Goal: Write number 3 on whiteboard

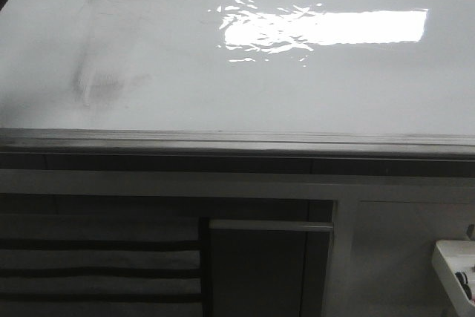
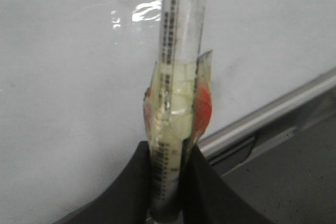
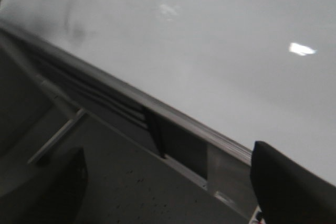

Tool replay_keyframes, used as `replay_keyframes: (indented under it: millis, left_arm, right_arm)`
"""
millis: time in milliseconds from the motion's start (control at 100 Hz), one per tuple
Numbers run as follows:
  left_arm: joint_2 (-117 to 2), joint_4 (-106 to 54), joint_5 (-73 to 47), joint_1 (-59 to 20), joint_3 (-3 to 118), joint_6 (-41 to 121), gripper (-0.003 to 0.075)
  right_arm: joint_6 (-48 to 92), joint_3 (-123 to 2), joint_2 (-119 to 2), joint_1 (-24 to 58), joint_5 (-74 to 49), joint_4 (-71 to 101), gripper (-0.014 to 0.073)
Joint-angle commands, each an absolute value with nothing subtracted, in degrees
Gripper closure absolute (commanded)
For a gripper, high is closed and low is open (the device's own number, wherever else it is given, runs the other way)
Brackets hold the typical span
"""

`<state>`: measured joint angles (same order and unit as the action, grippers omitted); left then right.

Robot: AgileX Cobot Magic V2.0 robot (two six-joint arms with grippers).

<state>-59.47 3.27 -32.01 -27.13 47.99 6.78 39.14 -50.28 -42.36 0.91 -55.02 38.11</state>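
Clearly, the left gripper (image 2: 167, 182) clamps a taped white marker (image 2: 181, 51) over the large glossy white whiteboard (image 1: 237, 87); no number 3 shows. Lower the tip gently, perpendicular. The right gripper (image 3: 168, 182) hangs spread, empty.

Setting: office or lab-style workroom. Evidence: large glossy white whiteboard with grey metal edge frame (image 1: 237, 139), faint grey erased smudges (image 1: 104, 83), bright rectangular ceiling-light reflection (image 1: 326, 29); plain grey cabinet panels with dark slats (image 1: 100, 265) beyond its edge.

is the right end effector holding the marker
No, the right end effector is open and empty; the marker sits clamped in the left end effector.
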Motion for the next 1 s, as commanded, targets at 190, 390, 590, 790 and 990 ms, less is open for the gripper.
replay_keyframes:
  millis: [190,390,590,790,990]
  left_arm:
    - [-58.31,-23.67,-43.44,-32.9,55.73,40.73,0.0739]
    - [-58.31,-38.0,-48.14,-33.04,55.73,55.43,0.0739]
    - [-58.31,-38.89,-49.54,-33.04,55.73,57.08,0.0739]
    - [-58.31,-37.86,-50.69,-33.04,55.73,57.1,0.0739]
    - [-58.31,-37.18,-51.17,-33.04,55.73,57.1,0.0739]
  right_arm:
    - [51.89,-62.3,-56.84,13.82,-60.97,42.81,0.0027]
    - [57.22,-66.74,-65.2,26.25,-59.0,42.71,0.0027]
    - [57.61,-71.53,-71.43,32.01,-57.3,42.71,0.0027]
    - [58.23,-78.56,-75.79,34.0,-60.46,42.17,0.0029]
    - [58.23,-82.92,-80.61,36.72,-63.54,41.93,0.0052]
